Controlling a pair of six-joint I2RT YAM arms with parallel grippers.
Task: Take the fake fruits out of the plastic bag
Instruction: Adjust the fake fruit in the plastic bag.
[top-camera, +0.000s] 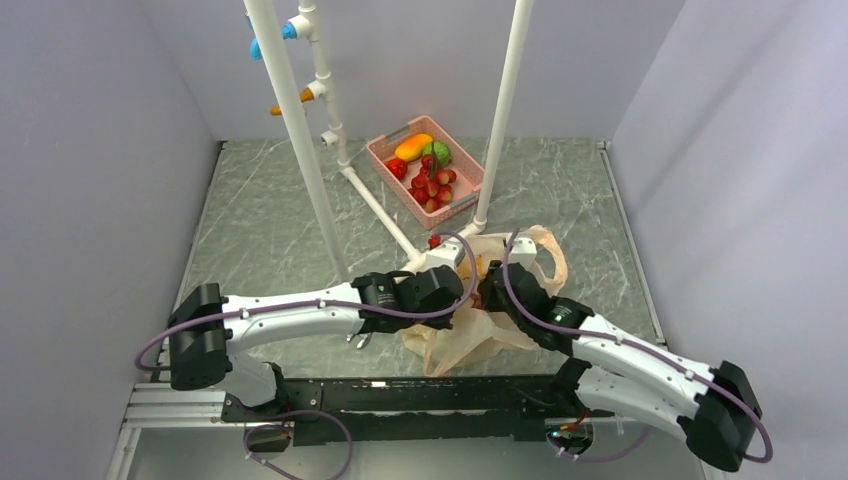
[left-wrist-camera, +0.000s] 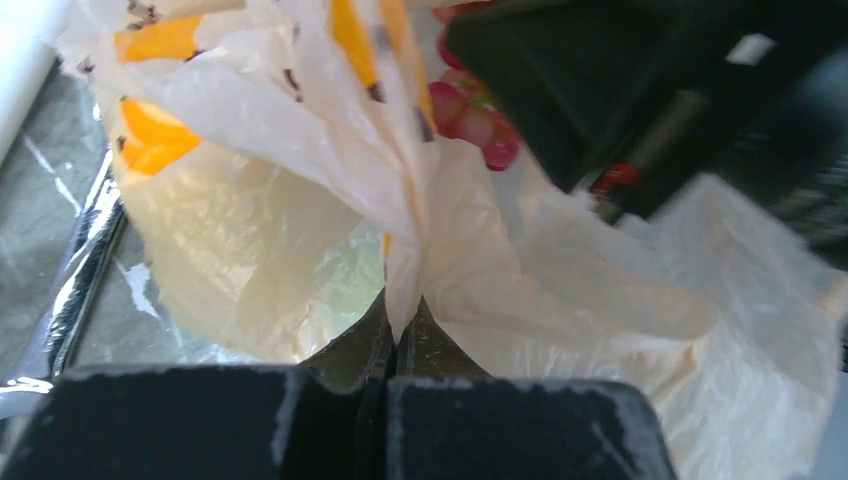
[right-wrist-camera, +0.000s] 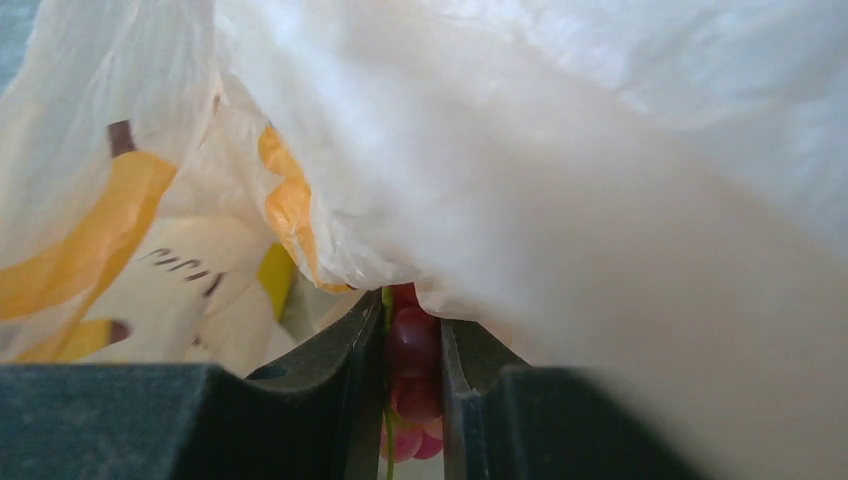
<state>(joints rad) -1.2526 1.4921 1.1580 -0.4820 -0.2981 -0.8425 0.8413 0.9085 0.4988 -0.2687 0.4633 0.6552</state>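
There is one plastic bag, one bunch of grapes in sight, and two grippers that meet over the bag. The left gripper is pinched tight on a fold of the bag's thin film. The fold rises straight out from between its fingertips and spreads to both sides, and the orange printed marks show beyond the tips and to their left. The right gripper is clamped on the bunch of grapes: the red-purple berries sit squeezed between its two fingers, more of the bunch hangs below them, and the bag's film drapes over the fingertips from above. In the left wrist view the grapes show just beyond the pinched fold and to its right, close against the black body of the right gripper. From above, both grippers lie close together at the bag's middle, with the bag bunched beneath them and on their near side. Well beyond the grippers stands one pink basket holding one orange fruit, one green fruit and several small red fruits, beside a white pipe frame on the grey table.
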